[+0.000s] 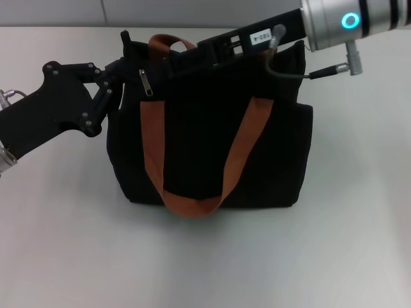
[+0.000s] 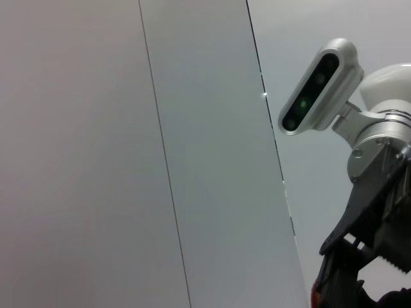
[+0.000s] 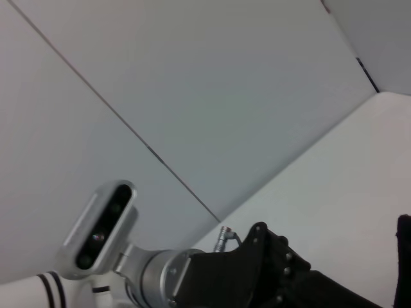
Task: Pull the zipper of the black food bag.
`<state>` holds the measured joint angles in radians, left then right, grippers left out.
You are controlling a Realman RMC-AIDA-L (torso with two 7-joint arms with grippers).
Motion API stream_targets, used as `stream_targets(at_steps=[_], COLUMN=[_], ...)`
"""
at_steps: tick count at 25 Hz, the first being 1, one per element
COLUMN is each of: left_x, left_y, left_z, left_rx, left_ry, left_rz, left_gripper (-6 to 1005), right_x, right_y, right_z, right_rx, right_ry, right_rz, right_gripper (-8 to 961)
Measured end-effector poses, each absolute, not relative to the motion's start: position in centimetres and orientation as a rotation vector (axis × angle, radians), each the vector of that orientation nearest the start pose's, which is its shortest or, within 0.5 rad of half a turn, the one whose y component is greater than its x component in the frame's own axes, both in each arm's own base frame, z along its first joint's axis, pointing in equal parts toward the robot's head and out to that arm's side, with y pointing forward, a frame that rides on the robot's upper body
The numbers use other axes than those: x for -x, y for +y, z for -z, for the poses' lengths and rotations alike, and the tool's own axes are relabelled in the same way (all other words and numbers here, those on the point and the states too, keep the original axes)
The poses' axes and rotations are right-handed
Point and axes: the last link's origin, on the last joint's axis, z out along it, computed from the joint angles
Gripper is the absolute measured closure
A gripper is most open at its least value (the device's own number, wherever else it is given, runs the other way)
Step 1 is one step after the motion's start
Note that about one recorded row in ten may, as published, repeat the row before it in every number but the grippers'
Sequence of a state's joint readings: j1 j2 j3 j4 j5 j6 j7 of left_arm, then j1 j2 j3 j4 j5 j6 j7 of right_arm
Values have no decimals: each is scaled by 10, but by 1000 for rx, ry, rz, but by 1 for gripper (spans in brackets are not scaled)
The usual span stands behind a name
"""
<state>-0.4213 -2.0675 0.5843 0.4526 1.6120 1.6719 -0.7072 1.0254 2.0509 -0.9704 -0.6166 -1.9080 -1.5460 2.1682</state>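
Bag: black food bag [image 1: 212, 141] upright on white table [image 1: 205, 263].
Zipper: zipper [image 1: 147, 83] at top left corner.
Left gripper [image 1: 125, 70]: at that corner; grip apparently closed, cannot tell.
Right gripper [image 1: 192, 54]: over bag top; opening hidden.

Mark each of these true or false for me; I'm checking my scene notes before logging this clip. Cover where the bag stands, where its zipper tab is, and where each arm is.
1. The black food bag stands upright on the white table. True.
2. The zipper hangs near the bag's top corner on the robot's left side. True.
3. The right gripper is parked off to the side, away from the bag. False: it reaches across the bag's top edge.
4. The left gripper is at the bag's upper left corner, close to the zipper. True.
5. Both orange-brown handles stand up above the bag. False: one drapes down the front face.
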Motion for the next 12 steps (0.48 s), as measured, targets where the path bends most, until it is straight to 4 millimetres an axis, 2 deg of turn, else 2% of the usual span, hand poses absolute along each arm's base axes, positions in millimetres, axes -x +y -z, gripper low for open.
stream_targets(at_steps=[5, 12], left_x=[275, 272], left_y=[303, 304], left_z=[-23, -24], left_rx=[2282, 2283], left_ry=[-47, -33], left_rz=[1004, 1020], left_gripper=[973, 973], right_x=[-65, -58], right_y=[400, 403], right_z=[37, 46], right_rx=[3073, 3056], right_ry=[1049, 1022], right_rz=[-525, -475], right_gripper=[382, 492])
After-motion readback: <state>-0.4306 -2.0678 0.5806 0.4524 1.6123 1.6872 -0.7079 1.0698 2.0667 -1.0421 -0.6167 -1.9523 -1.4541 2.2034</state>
